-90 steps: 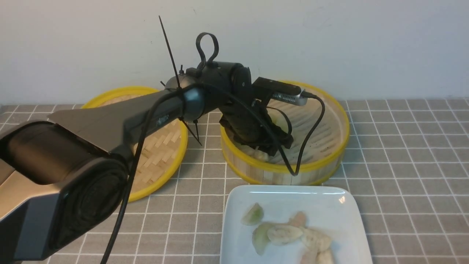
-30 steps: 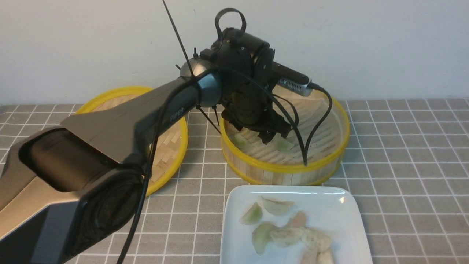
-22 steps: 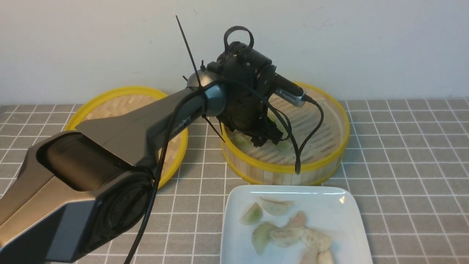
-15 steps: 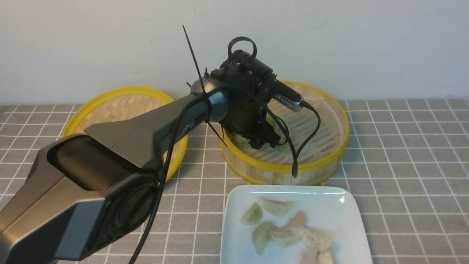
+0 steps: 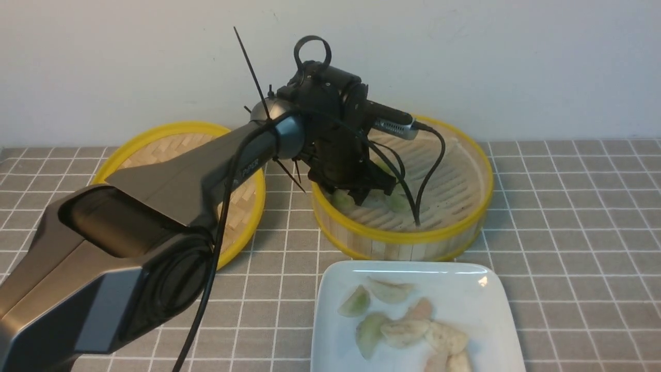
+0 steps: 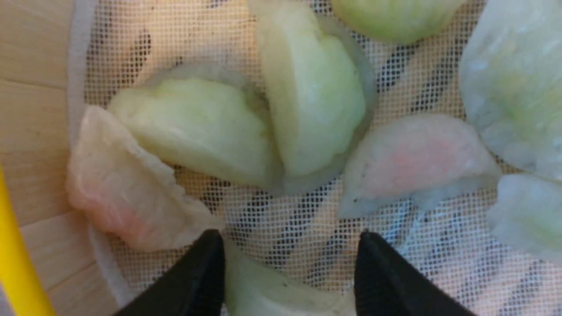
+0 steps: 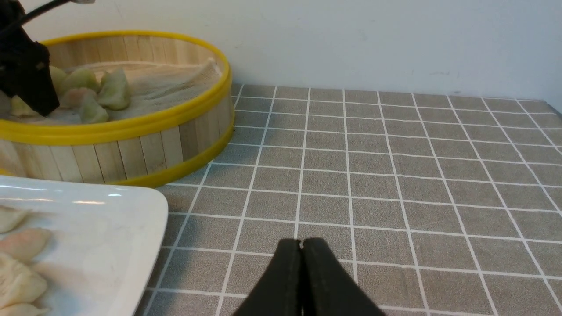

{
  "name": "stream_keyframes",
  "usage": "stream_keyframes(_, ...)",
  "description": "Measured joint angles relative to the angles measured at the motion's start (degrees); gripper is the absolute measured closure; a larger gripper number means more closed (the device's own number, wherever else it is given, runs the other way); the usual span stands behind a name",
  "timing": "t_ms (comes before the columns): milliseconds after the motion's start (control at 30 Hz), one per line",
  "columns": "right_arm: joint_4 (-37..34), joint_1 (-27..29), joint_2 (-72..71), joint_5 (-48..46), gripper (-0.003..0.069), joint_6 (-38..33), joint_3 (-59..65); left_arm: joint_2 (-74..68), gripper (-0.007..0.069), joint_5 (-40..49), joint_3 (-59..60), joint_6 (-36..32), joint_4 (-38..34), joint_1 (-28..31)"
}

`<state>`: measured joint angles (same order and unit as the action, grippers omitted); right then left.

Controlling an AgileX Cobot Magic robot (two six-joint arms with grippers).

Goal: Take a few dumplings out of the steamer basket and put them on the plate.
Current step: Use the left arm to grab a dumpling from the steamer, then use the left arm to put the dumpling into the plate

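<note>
Left gripper (image 6: pixel 290 245): jaws wide, straddling a pale green dumpling (image 6: pixel 263 294), lowered into the steamer basket (image 5: pixel 413 236) over the last second | plate (image 5: pixel 465 294): one dumpling more than three seconds ago, so transfer is progressing, next pick judged imminent | right gripper (image 7: pixel 301 252): closed, empty, idle.

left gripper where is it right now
Front view: the left gripper is open inside the steamer basket, near its left wall, a pale dumpling between its fingers.
</note>
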<state>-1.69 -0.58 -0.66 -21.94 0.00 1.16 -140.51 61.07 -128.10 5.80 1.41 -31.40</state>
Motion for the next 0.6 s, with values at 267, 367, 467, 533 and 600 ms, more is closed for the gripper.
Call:
stream_keyframes(267, 0.0, 0.0, 0.0, 0.0, 0.0672, 0.6, 0.0, 4.0, 0.0284, 9.3, -9.0, -1.1, -4.1, -1.2)
stream_keyframes(367, 0.0, 0.0, 0.0, 0.0, 0.0672, 0.6, 0.0, 7.8, 0.0284, 9.6, -10.2, -3.6, -4.0, -2.3)
stream_keyframes(467, 0.0, 0.0, 0.0, 0.0, 0.0672, 0.6, 0.0, 10.7, 0.0284, 10.0, -9.6, -4.4, -4.0, -3.4)
stream_keyframes(533, 0.0, 0.0, 0.0, 0.0, 0.0672, 0.6, 0.0, 14.1, 0.0284, 10.0, -7.2, -4.5, -4.2, -4.6)
stream_keyframes(600, 0.0, 0.0, 0.0, 0.0, 0.0672, 0.6, 0.0, 19.1, 0.0284, 10.0, -1.2, -4.5, -4.2, -6.0)
